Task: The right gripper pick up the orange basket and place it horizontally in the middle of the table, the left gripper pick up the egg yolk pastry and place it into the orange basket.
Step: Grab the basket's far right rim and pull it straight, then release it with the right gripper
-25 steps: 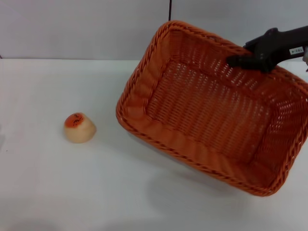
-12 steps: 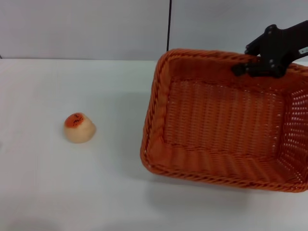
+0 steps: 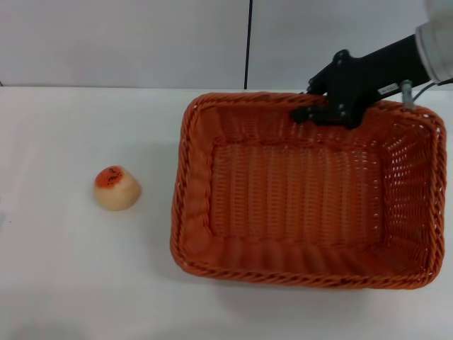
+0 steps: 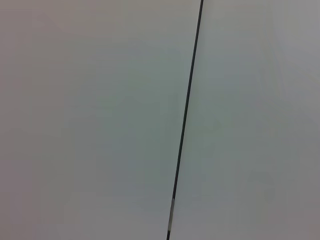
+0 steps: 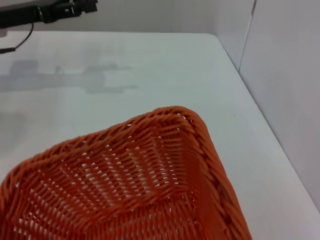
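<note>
One second ago the orange basket [image 3: 304, 191] hung askew; now it hangs square, right of the tabletop's middle, the right gripper [image 3: 311, 108] clamping its far rim. Release comes next; the egg yolk pastry [image 3: 117, 188] waits left.

Off-task stuff on my end is basically just the back wall [image 3: 127, 42]: plain pale grey, 2 panels meeting at a thin dark vertical seam [image 3: 248, 39]. My left wrist cam shows nothing but that wall, with the seam running through it at a slight tilt. The right wrist cam catches both too.
</note>
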`<action>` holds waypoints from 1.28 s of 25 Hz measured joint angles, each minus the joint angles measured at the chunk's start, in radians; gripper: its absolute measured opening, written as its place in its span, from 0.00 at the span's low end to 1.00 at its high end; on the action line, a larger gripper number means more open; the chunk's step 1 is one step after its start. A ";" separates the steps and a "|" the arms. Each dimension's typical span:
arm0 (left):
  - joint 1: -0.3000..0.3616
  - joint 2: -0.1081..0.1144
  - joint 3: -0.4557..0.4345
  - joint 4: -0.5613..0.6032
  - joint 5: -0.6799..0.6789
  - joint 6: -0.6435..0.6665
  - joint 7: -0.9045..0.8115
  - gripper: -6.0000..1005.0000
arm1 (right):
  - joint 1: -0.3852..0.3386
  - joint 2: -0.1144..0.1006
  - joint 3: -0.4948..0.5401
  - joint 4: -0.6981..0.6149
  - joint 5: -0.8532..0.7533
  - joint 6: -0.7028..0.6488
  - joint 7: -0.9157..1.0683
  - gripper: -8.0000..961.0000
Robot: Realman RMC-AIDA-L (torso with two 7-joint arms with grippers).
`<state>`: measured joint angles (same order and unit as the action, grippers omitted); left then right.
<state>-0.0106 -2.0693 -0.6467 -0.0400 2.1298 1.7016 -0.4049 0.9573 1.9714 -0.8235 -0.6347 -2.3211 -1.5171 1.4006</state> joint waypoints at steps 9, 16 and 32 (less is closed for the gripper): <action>0.001 0.000 0.001 0.001 -0.002 -0.005 0.000 0.74 | 0.014 0.046 -0.022 0.002 0.004 0.056 -0.015 0.20; -0.002 0.001 -0.001 0.006 -0.003 -0.009 0.000 0.74 | 0.037 0.068 -0.028 0.035 0.009 0.115 -0.027 0.21; 0.000 0.002 -0.003 0.009 -0.005 -0.016 0.000 0.73 | 0.033 0.104 -0.148 0.028 0.025 0.200 -0.027 0.23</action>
<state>-0.0107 -2.0677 -0.6497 -0.0310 2.1244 1.6859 -0.4049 0.9905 2.0750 -0.9715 -0.6069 -2.2958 -1.3176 1.3735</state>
